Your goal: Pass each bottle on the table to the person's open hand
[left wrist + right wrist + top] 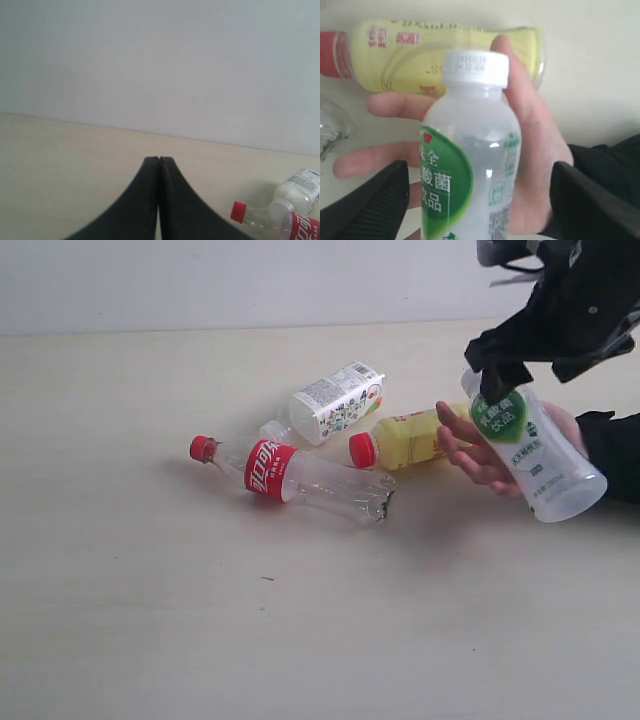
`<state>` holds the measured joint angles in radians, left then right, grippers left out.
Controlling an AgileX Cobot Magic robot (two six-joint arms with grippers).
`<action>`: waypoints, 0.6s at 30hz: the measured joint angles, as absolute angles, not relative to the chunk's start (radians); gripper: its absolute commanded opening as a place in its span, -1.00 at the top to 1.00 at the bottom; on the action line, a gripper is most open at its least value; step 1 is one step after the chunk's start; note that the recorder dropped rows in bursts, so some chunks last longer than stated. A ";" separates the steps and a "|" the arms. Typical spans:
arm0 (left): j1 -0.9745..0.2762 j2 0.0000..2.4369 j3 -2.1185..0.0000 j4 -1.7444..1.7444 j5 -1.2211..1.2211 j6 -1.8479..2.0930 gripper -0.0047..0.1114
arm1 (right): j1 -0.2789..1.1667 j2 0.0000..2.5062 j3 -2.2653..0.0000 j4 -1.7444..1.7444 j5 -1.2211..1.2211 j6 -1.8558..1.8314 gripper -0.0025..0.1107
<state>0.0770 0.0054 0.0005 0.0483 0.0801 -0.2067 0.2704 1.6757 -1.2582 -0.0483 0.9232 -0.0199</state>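
The green-label bottle rests on the person's hand between the right gripper's wide jaws, about to be taken; the cola bottle, yellow bottle and square bottle wait on the table, and the left gripper is closed and empty.

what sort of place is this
Probably a robot test bench: bare beige table against a blank wall, loose drink bottles, and the right gripper around a green-label bottle over a person's hand.
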 measured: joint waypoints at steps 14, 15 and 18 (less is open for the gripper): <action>0.077 0.005 0.000 0.048 0.080 -0.207 0.87 | 0.270 0.915 -1.250 0.208 0.839 -0.294 0.96; 0.077 0.005 0.000 0.048 0.080 -0.207 0.87 | 0.270 0.868 -1.234 0.260 0.832 -0.316 0.96; 0.077 0.005 0.000 0.048 0.080 -0.207 0.87 | 0.270 0.664 -1.098 0.403 0.807 -0.359 0.96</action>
<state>0.0770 0.0054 0.0005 0.0483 0.0801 -0.2067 0.2704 0.6642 -1.0985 0.4027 0.8066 -0.3593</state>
